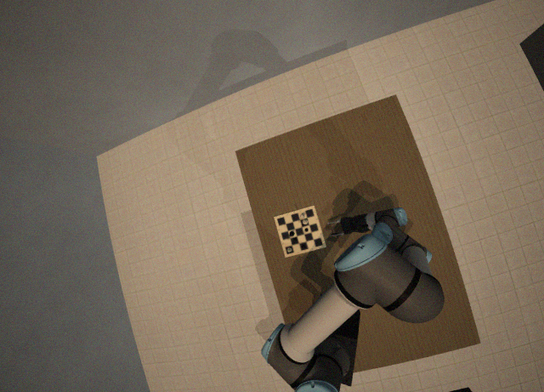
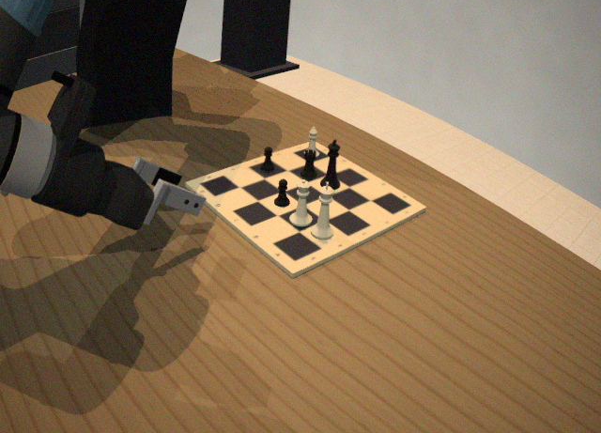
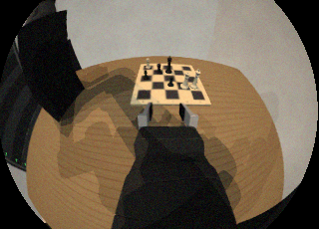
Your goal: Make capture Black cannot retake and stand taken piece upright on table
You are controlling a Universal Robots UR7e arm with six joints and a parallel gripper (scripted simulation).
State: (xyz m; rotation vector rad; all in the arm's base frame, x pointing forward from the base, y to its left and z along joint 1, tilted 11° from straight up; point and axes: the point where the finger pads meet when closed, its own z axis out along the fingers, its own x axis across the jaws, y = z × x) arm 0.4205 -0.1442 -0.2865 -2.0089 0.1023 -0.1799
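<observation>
The chessboard (image 2: 397,213) lies flat on the wooden table (image 2: 437,346) and serves as the landmark; the gripper (image 2: 167,188) hovers low just off the board's near-left edge, its fingers (image 2: 184,200) spread wide with nothing between them, pointing toward the board; in the wrist view both fingers frame the board's near edge. On the board all pieces stand upright; two tall white pieces, a white queen (image 2: 301,204) and a white king (image 2: 323,211), stand side by side toward the board's near-right part; a black pawn (image 2: 282,193) stands just left of the white queen; a second black pawn (image 2: 267,159) stands toward the far-left corner; a black rook (image 2: 309,163) and a tall black king (image 2: 331,164) stand near the far side; a white bishop (image 2: 313,139) stands behind the rook at the far edge; the edge letters are too small to read.
</observation>
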